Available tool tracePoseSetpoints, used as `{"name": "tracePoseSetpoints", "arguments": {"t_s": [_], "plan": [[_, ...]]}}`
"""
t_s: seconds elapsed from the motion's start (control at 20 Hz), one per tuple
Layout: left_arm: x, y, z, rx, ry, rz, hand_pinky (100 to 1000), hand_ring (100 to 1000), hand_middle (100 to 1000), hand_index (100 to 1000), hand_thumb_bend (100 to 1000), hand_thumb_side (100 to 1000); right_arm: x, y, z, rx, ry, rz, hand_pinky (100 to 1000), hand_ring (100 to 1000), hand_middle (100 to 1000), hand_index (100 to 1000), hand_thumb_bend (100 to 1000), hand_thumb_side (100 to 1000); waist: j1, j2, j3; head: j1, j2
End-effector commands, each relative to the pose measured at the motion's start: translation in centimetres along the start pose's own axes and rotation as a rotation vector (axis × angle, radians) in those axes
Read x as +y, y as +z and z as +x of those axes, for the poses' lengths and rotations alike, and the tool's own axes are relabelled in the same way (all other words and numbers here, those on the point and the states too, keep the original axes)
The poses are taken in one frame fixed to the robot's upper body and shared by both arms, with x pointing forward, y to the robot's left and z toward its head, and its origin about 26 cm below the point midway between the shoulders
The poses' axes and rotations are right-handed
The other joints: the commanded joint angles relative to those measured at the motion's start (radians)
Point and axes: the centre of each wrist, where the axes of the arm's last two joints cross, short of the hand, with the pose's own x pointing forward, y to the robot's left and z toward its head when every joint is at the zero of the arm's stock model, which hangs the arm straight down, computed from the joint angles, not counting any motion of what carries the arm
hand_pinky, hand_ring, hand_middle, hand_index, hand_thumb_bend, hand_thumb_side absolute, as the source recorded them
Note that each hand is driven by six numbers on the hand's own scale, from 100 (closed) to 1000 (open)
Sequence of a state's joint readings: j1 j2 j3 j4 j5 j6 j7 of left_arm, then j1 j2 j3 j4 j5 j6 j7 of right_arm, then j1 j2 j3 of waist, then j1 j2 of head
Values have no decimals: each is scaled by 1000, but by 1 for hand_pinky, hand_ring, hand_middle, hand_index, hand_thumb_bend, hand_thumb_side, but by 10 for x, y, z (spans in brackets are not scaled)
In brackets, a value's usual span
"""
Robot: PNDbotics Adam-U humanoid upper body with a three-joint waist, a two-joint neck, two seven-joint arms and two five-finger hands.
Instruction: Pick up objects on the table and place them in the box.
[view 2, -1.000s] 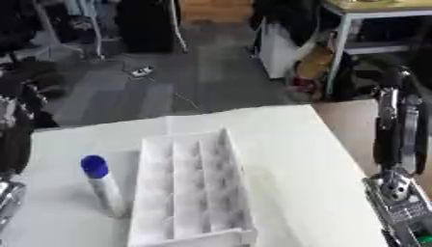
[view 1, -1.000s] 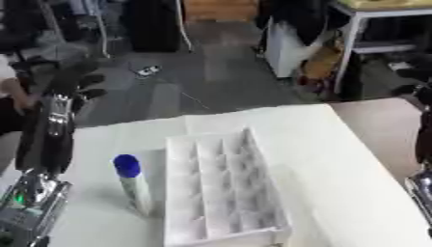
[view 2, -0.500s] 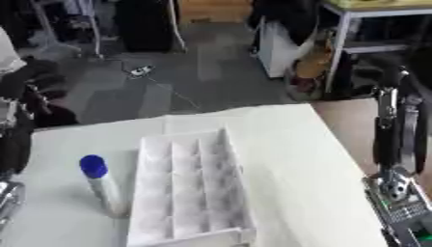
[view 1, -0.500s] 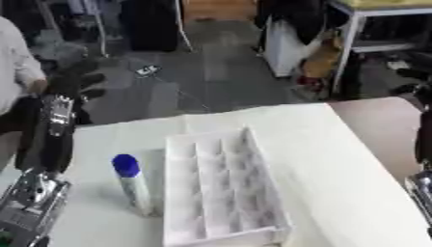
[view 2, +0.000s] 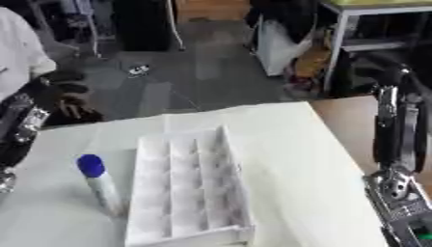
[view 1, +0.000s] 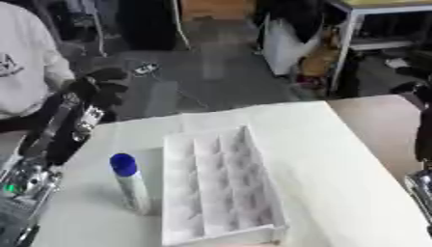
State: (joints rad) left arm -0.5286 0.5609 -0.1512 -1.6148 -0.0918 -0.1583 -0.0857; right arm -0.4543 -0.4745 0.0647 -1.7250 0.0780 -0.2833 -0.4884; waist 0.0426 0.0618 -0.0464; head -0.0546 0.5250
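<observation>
One white bottle [view 1: 132,188] with a blue cap stands upright on the white-covered tabletop [view 1: 337,159], just beside the left wall of the white box [view 1: 221,188]. That box is an open tray split into rows of small compartments, none visibly holding anything. Raised at the tabletop's far left edge is the left hand [view 1: 97,88], its dark fingers open and holding nothing, well apart from the bottle. At the right edge, the right hand [view 2: 390,72] is raised on its upright forearm; whether its fingers are open or closed cannot be told.
</observation>
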Motion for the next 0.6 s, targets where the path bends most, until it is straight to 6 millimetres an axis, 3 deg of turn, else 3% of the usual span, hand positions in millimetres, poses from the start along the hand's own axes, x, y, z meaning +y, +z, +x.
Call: {"name": "tracePoseSetpoints", "arguments": {"t_s": [0.05, 0.3, 0.6], "plan": [[22, -5, 2, -4, -124, -90, 672, 693, 791, 877, 546, 735, -5, -7, 5, -28, 6, 4, 487, 666, 728, 767, 100, 870, 0, -11, -3, -8, 1], [36, -11, -2, 13, -267, -241, 684, 700, 790, 880, 624, 661, -5, -6, 5, -26, 8, 10, 487, 666, 728, 767, 100, 871, 4, -11, -8, -8, 8], [48, -16, -5, 50, -368, -394, 695, 719, 811, 894, 596, 628, -5, -6, 4, -23, 10, 15, 487, 666, 728, 767, 100, 872, 8, -12, -12, -7, 10]]}}
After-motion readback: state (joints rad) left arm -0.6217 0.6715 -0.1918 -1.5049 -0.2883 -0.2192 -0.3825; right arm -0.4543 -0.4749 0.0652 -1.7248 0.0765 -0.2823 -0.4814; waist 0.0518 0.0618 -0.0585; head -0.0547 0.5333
